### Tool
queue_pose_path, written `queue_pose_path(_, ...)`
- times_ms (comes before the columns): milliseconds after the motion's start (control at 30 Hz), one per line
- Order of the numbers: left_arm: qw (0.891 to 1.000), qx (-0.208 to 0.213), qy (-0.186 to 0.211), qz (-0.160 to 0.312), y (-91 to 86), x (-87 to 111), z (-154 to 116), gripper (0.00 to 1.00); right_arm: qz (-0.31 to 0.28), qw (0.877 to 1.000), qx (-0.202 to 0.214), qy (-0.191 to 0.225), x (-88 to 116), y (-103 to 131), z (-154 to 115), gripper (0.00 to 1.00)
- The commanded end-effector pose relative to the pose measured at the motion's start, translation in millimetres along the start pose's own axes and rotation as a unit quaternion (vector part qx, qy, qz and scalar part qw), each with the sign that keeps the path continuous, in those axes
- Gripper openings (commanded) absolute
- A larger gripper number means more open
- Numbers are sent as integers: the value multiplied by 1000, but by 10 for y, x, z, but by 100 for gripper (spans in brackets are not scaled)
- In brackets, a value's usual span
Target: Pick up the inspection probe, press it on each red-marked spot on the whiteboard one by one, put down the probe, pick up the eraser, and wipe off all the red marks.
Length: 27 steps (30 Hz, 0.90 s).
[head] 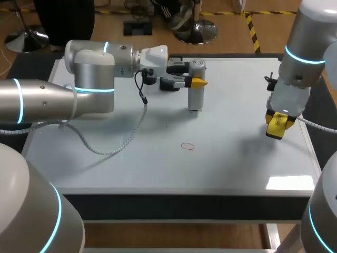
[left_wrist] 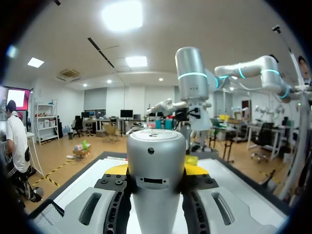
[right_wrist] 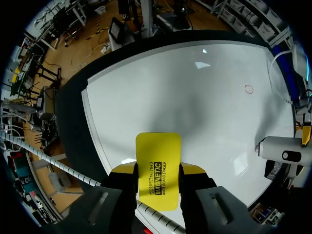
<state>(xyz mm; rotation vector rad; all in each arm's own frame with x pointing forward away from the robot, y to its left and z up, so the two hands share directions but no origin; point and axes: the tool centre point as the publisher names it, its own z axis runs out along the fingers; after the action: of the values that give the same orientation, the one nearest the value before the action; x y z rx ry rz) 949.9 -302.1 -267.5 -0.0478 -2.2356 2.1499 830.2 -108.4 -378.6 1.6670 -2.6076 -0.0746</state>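
Note:
My left gripper is shut on the inspection probe, a silver cylinder held upright at the back middle of the whiteboard. In the left wrist view the probe fills the gap between the yellow tips. Whether its lower end is on the board or above it, I cannot tell. One red circle mark lies in front of the probe and shows ahead of the right gripper as a red mark. Near the board's right edge my right gripper is shut on the yellow eraser, held above the board.
A grey cable from my left arm droops in a loop over the left half of the board. The board's dark frame runs along the front. My left arm's body spans the back left.

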Motion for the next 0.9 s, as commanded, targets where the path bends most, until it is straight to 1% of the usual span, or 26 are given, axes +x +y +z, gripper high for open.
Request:
queue_pose_path(33, 1000, 0, 2, 0, 44, -30, 29, 0, -1, 1000, 0, 1, 1, -6, -6, 0)
queue_pose_path(400, 1000, -1, 2, -1, 106, -48, 17, 0, -1, 1000, 0, 1, 1, -6, -6, 0)
queue_pose_path(900, 1000, -4, -2, 0, 103, -80, 32, 0, -1, 1000, 0, 1, 1, -6, -6, 0)
